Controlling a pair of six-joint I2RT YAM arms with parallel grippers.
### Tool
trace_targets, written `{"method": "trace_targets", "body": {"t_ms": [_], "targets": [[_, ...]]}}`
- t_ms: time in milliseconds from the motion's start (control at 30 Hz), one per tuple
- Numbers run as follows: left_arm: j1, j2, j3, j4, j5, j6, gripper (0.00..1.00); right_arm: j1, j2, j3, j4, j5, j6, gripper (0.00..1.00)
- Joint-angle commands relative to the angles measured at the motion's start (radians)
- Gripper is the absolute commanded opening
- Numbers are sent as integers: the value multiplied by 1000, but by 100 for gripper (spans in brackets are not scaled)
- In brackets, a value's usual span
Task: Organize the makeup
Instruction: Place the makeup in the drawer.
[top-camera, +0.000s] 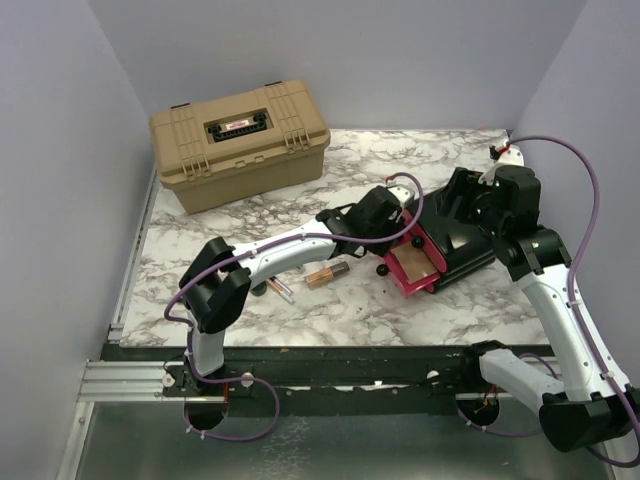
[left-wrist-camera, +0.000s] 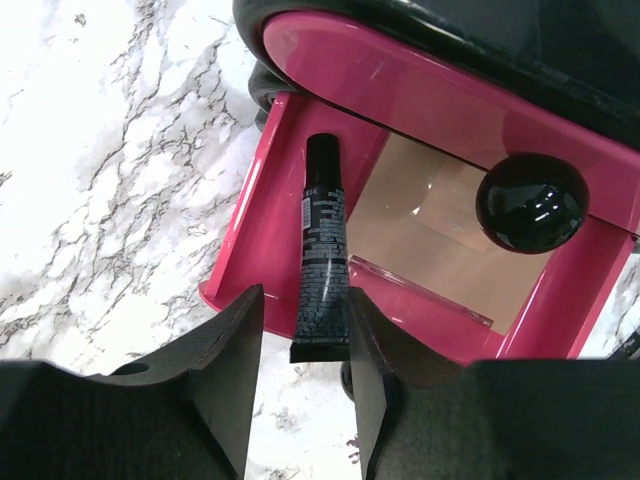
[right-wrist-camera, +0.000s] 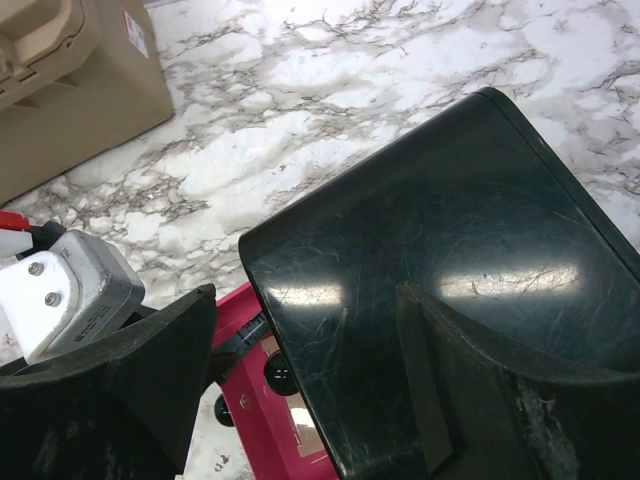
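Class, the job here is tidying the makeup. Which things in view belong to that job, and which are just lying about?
Part of the job:
- black tube, in the pink drawer
- copper compact, in the same drawer
- copper lipstick, loose beside it

Just lying about:
- tan toolbox

**A:** Marble-patterned table (top-camera: 164, 323), white with grey veins. A tan hard case (top-camera: 238, 143) sits at the far left, lid down.

**B:** Right of centre, the black box (top-camera: 462, 250) rests on the marble, its pink drawer (top-camera: 412, 266) out toward the near edge.

**A:** Mid-table, a copper lipstick tube (top-camera: 326, 274) lies flat, with a slimmer stick (top-camera: 281, 290) near it on the left.

**B:** There's a tiny black round piece (top-camera: 381, 269) by the drawer's corner, too small to name.
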Motion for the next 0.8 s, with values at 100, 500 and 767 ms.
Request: {"method": "trace_targets", "body": {"t_ms": [100, 500, 767], "targets": [[-6, -6, 23, -5, -85, -15, 41, 3, -18, -7, 18, 8, -15, 78], [-15, -18, -4, -1, -51, 19, 37, 3, -20, -4, 13, 2, -9, 78], [-17, 27, 17, -1, -38, 23, 38, 3, -15, 1, 9, -21, -3, 78]]}}
